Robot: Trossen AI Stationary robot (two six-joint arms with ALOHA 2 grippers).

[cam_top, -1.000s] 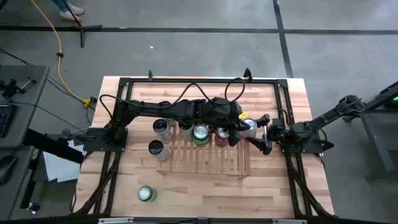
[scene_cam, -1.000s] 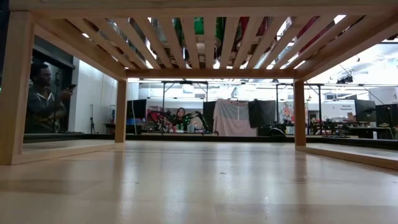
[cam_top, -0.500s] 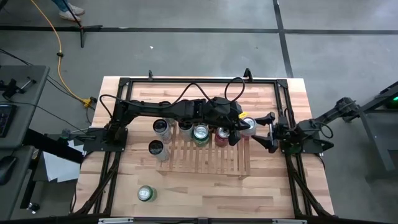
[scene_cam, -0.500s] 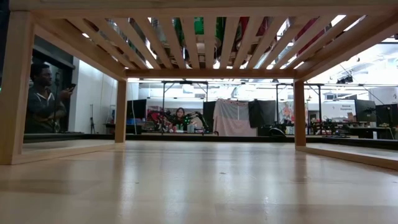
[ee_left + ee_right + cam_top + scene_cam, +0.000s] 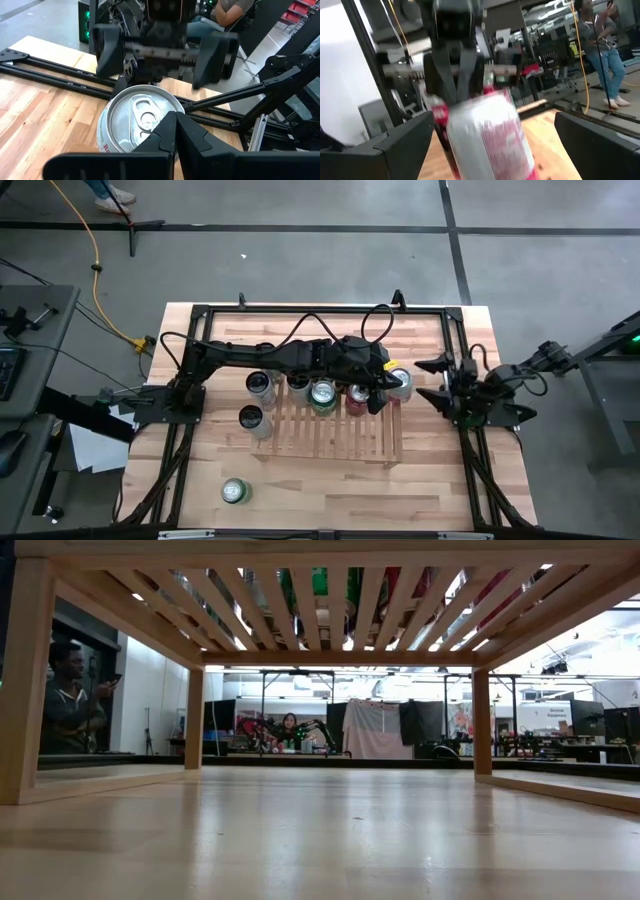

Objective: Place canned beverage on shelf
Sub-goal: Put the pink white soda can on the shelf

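From above: left gripper [image 5: 385, 392], fingers together, over a silver-and-red can [image 5: 400, 383] at the slatted shelf's [image 5: 330, 435] right edge. Right gripper [image 5: 432, 380], fingers spread, just beside the can, not touching. Low view shows only slat undersides. Can upright, silver top, tab unopened.

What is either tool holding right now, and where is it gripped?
Nothing is held. The left tool is shut with nothing between its fingers, over the top of the silver-and-red can. The right tool is open, clear of it.
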